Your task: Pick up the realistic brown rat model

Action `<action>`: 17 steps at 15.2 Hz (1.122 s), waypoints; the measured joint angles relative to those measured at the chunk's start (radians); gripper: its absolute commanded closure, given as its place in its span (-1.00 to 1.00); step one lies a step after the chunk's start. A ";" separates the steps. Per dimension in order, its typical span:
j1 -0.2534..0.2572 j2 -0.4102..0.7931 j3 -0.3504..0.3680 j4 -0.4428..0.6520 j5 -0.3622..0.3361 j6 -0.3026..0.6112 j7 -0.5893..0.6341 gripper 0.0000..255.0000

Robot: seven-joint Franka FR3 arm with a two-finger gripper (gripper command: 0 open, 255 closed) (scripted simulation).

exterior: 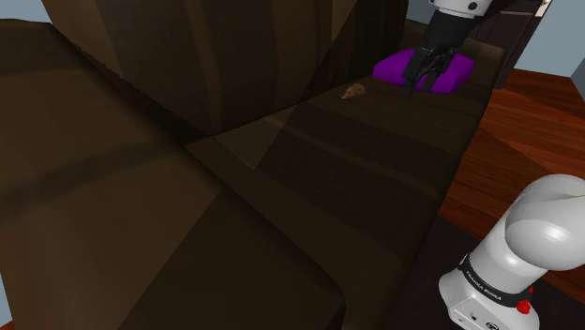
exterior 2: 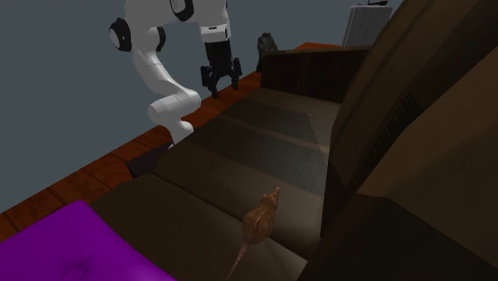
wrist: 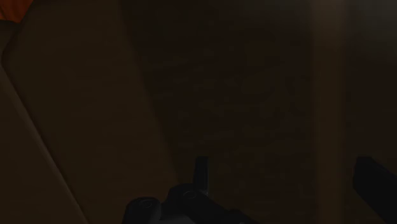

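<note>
Hovering well apart from purple cushion (exterior: 455, 73) with gripper (exterior 2: 222, 86) spread wide, empty | spotted brown rat (exterior 2: 259, 219) near purple cushion, on sofa seat (exterior 2: 239, 152) | needed centring over body, not tail, before slow descent

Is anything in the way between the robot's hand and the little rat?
Nothing visible. The open gripper hangs over the bare brown sofa seat, and the rat lies further along it. The purple cushion sits beside the rat, not between them.
</note>
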 measured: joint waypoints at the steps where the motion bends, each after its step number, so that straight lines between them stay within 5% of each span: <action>1: 0.000 0.000 0.000 0.000 0.000 0.000 0.000 -1.00; 17: -0.118 0.550 -0.058 0.349 0.015 0.176 0.187 -1.00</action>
